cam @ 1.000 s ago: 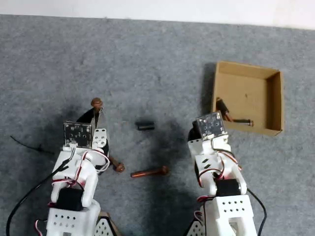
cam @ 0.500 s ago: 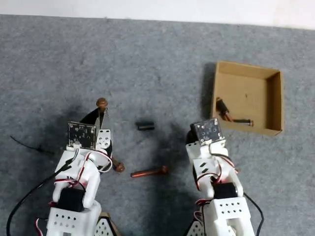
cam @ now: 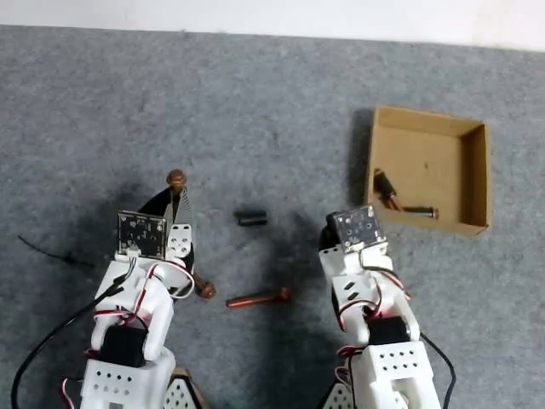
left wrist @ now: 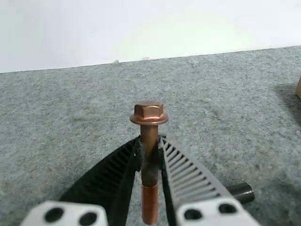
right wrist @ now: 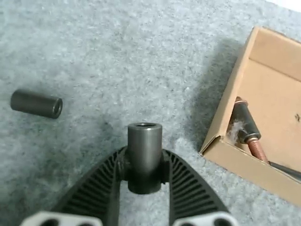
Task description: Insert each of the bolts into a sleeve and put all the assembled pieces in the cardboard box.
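Bolt (left wrist: 149, 117) is pinched by its shank in the left tool (left wrist: 150, 143), with the hex head pointing up and the long axis roughly upright. The sleeve (right wrist: 144, 150) is pinched around its middle in the right tool (right wrist: 144, 157), its open bore also facing mostly up. The held sleeve sits well to the right of the bolt, the two axes roughly parallel. Mating them, I judge, means turning both onto one line, the shank's free end facing the bore. A spare sleeve (cam: 251, 218) lies on the worktop (cam: 272, 102) between the arms. The cardboard box (cam: 481, 170) stands far right.
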You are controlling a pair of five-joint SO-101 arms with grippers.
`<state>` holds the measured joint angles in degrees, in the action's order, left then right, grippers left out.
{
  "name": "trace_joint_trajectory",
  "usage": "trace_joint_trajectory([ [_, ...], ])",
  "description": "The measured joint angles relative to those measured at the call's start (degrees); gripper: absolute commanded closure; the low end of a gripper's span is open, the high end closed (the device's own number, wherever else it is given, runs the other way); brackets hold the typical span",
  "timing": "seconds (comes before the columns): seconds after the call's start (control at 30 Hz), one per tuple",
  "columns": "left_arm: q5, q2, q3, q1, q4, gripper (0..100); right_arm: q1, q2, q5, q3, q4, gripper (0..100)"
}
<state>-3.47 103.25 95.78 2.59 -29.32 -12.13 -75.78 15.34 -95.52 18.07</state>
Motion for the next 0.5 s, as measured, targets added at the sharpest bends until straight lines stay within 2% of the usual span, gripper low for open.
trace_joint_trajectory([
  [0.5,0.0,0.0,0.0,5.4,0.5,99,0.0,0.0,0.0,0.0,0.0,99.3],
])
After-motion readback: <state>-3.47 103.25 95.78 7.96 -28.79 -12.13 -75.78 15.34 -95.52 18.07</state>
